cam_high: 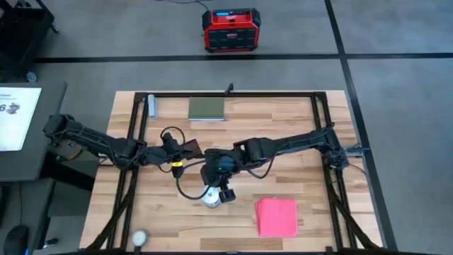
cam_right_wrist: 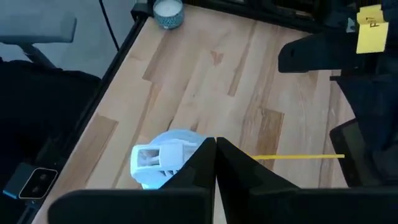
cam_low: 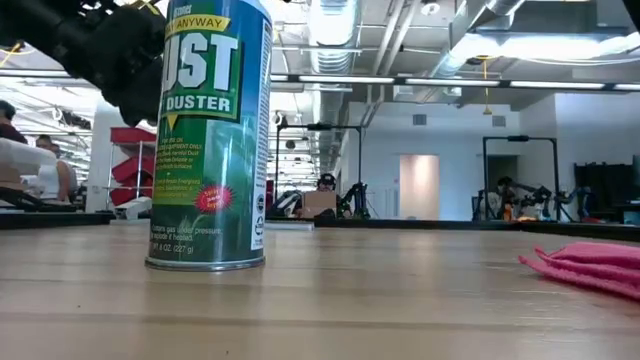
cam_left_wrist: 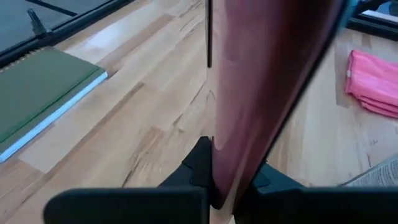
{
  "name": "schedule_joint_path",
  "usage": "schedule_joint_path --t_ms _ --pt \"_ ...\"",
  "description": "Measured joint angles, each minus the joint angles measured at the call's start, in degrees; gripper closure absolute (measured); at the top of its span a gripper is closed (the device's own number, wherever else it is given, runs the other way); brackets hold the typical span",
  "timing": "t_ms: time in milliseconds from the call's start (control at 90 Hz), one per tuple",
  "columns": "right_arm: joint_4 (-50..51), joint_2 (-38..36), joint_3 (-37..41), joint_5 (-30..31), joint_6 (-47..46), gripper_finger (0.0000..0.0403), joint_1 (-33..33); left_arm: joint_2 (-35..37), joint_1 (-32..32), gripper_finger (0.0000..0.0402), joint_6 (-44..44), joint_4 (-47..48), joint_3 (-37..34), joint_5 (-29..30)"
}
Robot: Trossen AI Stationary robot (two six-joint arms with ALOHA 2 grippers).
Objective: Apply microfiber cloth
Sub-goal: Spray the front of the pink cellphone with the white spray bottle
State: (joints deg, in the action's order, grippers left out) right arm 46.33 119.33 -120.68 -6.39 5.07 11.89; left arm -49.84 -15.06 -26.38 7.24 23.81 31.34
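Two grippers meet mid-table: your left gripper (cam_high: 185, 147) grasps the phone (cam_left_wrist: 261, 93) upright between its fingers, while your right gripper (cam_high: 224, 193) hangs with fingers pressed together just above the duster can (cam_low: 210, 135). Well beyond both fingertips, the cloth (cam_high: 277, 216) lies folded on the table (cam_high: 297, 134).

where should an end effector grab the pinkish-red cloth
The folded pinkish-red microfiber cloth lies flat on the wooden table, so a pinch from straight above at its stacked edge seems best. The right end effector, shut over the dust-remover can, is nearer.
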Motion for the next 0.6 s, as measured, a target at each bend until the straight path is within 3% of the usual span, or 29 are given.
schedule_joint_path --t_ms 600 --pt "1.24 0.0 0.02 0.0 0.37 0.0403 -0.01 0.0 -0.14 0.0399 0.6 0.09 0.0 -0.01"
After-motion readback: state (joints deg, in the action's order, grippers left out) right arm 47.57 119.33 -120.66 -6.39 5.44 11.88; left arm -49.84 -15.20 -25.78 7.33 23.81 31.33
